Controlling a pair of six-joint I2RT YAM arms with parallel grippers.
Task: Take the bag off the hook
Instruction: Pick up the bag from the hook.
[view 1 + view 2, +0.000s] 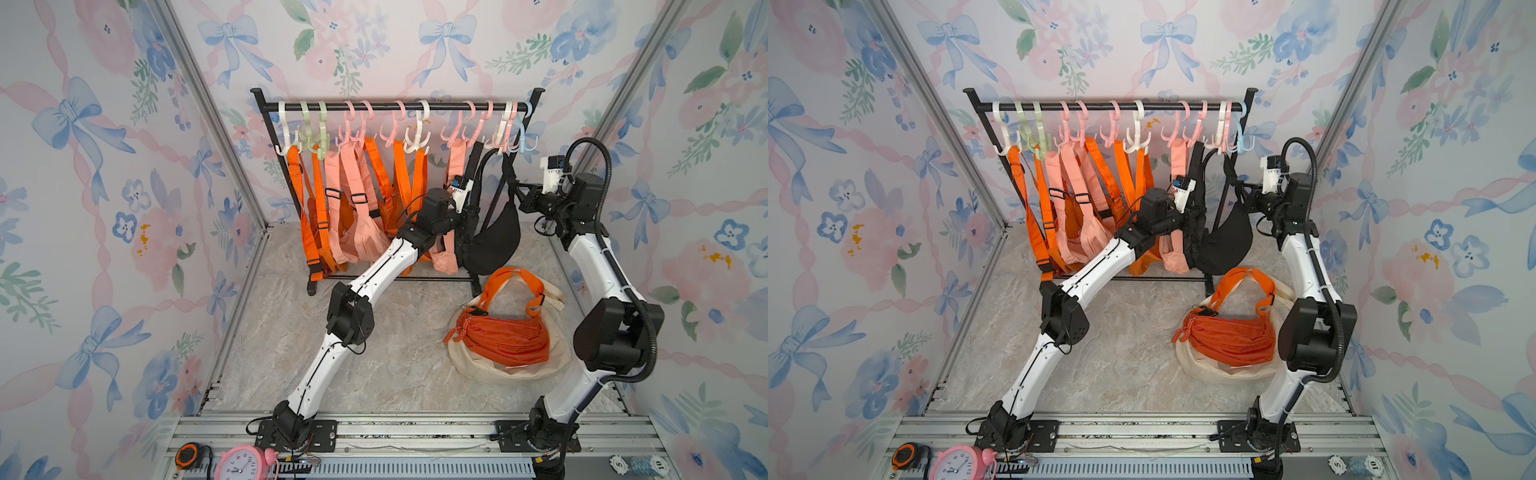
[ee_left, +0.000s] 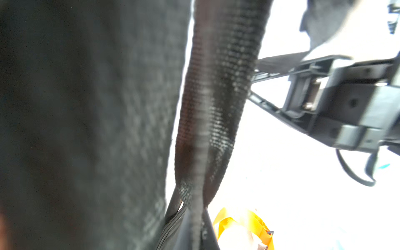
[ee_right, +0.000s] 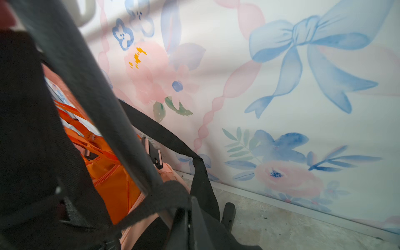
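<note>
Black sling bag [image 1: 496, 245] hangs from a white hook [image 1: 500, 137] near the end of the rack [image 1: 395, 107], not yet unhooked; lifting its strap [image 1: 477, 166] clear remains. Left hand [image 1: 468, 210] and right hand [image 1: 516, 188], both raised, pinch the strap from opposite sides.

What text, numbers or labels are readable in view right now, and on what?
"5": white poker chip.
"10": second poker chip.
"9", "11", "12": pink alarm clock dial; other numerals cut off or blurred.
Tape measure: nothing legible.
Wrist views: none.
</note>
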